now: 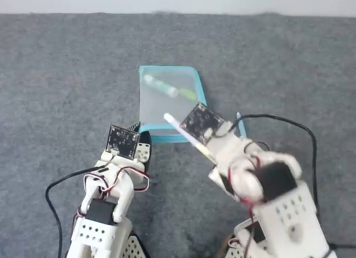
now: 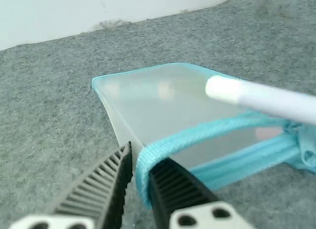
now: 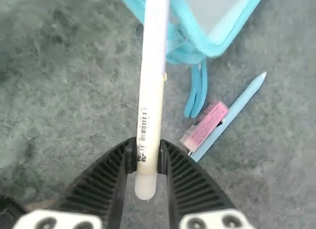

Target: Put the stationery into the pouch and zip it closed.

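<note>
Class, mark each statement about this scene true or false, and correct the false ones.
1. The right gripper holds a white pen. True.
2. The left gripper is open, clear of the pouch. False: the left gripper is shut on the pouch edge.
3. A pink eraser lies on the mat, outside the pouch. True.
4. The blue pen is inside the pouch. False: the blue pen lies on the mat beside the eraser.
</note>
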{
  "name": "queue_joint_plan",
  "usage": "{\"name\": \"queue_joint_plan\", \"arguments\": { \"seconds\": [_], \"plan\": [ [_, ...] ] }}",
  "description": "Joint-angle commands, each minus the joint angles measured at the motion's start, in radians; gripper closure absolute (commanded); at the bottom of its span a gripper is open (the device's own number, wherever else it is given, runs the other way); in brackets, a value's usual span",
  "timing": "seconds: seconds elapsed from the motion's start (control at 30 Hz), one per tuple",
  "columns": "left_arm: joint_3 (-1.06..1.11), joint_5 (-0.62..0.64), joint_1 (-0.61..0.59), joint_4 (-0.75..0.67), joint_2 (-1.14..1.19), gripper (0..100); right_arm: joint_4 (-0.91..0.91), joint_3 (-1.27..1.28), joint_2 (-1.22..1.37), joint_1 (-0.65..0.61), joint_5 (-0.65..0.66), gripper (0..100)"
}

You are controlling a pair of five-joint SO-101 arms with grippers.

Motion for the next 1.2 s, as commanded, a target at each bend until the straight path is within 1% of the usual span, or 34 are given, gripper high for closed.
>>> {"name": "queue_joint_plan", "arguments": {
  "seconds": [0.0, 0.17, 0.33, 0.57, 0.73, 0.83, 0.93, 1.03, 1.17],
  "plan": [
    [-0.01, -0.006, 0.003, -0.003, -0.018, 99, 0.062, -0.02, -0.117, -0.073, 0.009, 99.2],
    [-0.01, -0.006, 0.005, -0.012, -0.018, 99, 0.084, -0.02, -0.104, -0.093, -0.005, 99.2],
    [-0.01, -0.006, 0.003, -0.011, -0.015, 99, 0.082, -0.02, -0.005, -0.093, -0.002, 99.2],
    [-0.01, -0.006, 0.003, -0.009, -0.012, 99, 0.002, -0.021, 0.113, -0.088, -0.009, 99.2],
    [-0.01, -0.006, 0.003, -0.009, -0.012, 99, -0.061, -0.046, 0.216, -0.019, -0.069, 99.2],
    [-0.01, -0.006, 0.003, -0.009, -0.014, 99, -0.085, -0.13, 0.311, 0.008, -0.104, 99.2],
    [-0.01, -0.006, 0.003, -0.011, -0.015, 99, -0.082, -0.272, 0.423, 0.002, -0.141, 99.1],
    [-0.01, -0.006, 0.003, -0.011, -0.015, 99, -0.059, -0.413, 0.538, -0.035, -0.157, 98.9],
    [-0.01, -0.006, 0.003, -0.011, -0.015, 99, -0.005, -0.565, 0.679, -0.128, -0.149, 98.7]
  ]
}}
